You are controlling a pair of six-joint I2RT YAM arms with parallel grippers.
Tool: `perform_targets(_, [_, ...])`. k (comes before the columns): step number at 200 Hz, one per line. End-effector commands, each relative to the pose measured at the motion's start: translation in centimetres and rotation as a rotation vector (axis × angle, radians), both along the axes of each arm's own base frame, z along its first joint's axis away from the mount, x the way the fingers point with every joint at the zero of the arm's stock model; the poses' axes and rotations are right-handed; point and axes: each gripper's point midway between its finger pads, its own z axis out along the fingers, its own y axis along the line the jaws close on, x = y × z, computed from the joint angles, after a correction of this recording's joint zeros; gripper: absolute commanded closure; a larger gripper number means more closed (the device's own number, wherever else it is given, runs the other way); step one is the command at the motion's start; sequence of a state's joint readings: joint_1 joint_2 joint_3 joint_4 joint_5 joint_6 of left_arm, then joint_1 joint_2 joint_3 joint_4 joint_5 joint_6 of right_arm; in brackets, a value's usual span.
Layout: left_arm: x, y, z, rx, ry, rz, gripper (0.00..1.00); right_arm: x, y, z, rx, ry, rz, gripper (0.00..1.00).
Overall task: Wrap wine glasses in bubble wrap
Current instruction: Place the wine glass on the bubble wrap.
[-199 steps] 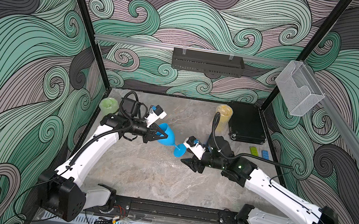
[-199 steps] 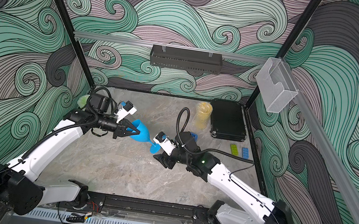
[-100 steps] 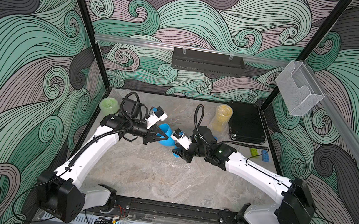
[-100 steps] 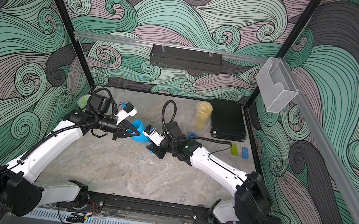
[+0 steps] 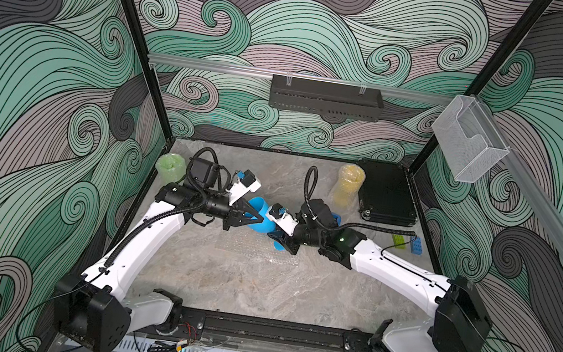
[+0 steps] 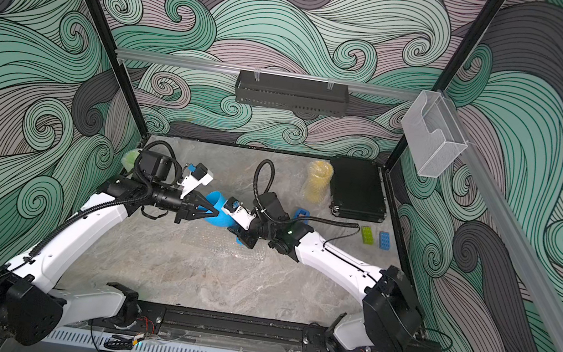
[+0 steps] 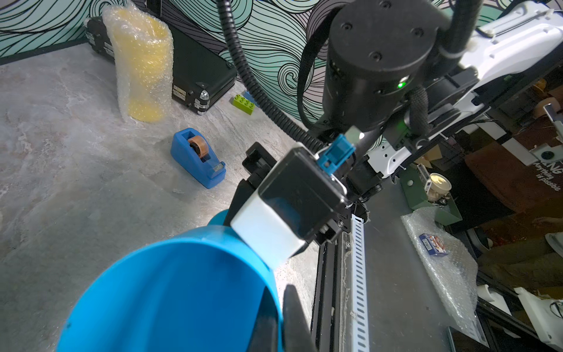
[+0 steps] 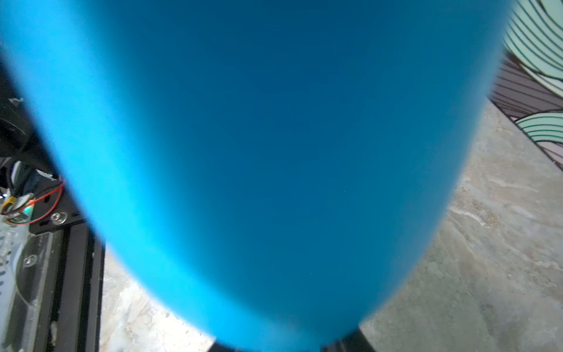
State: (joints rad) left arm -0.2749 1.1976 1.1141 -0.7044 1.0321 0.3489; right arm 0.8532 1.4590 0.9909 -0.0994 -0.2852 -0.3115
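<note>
Now left tool (image 5: 255, 215) pinches blue glass (image 5: 263, 225) rim, glass tilted at 12 o'clock edge of wrap (image 5: 250, 253); right tool (image 5: 282, 239) at stem, grip unclear. Releasing left too early could drop glass.

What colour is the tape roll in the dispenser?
Orange-brown tape roll, in the blue tape dispenser. Left wrist view shows it best.

right gripper (image 5: 282, 241) drawn in from just beyond the foot onto the foot end of the blue plastic stemmed goblet (image 5: 259, 218), right arm swung inward toward the surface's middle, blue tape dispenser (image 6: 301, 212) now uncovered behind it
</note>
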Motion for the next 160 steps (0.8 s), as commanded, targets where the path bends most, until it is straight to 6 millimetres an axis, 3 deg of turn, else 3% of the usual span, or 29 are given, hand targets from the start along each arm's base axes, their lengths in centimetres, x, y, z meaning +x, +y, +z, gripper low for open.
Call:
perform_targets(1, [-1.3,-0.8,3.0,-0.108,-0.014,-0.065,1.00,0.2,-0.1,-1.0,-0.001,0.016,-0.022,0.93])
perform_targets(9, [-1.1,-0.7,3.4,-0.109,-0.016,-0.056,1.00,0.0,-0.2,-0.9,0.003,0.035,-0.029,1.00])
perform_targets(17, [-0.8,-0.6,3.4,-0.096,-0.025,-0.036,1.00,0.0,-0.4,-0.8,0.009,0.048,-0.042,1.00])
perform_targets(47, [0.7,0.1,4.1,-0.074,-0.060,0.057,0.48,-0.1,-1.5,-0.7,0.053,0.134,-0.155,1.00])
perform_targets(72, [2.8,1.9,5.0,-0.050,-0.093,0.215,0.27,-0.3,-1.7,-0.6,0.132,0.311,-0.310,1.00])
perform_targets(97, [5.6,3.4,3.8,-0.012,-0.041,0.383,0.22,0.9,-2.1,-1.4,0.183,0.521,-0.574,1.00])
perform_targets(119, [8.6,5.2,1.2,0.034,0.054,0.573,0.15,1.1,-1.8,-2.6,0.238,0.709,-0.732,1.00])
perform_targets(160, [10.6,4.9,-3.9,0.033,0.284,0.648,0.13,1.3,0.5,-5.3,0.275,0.938,-0.842,1.00])
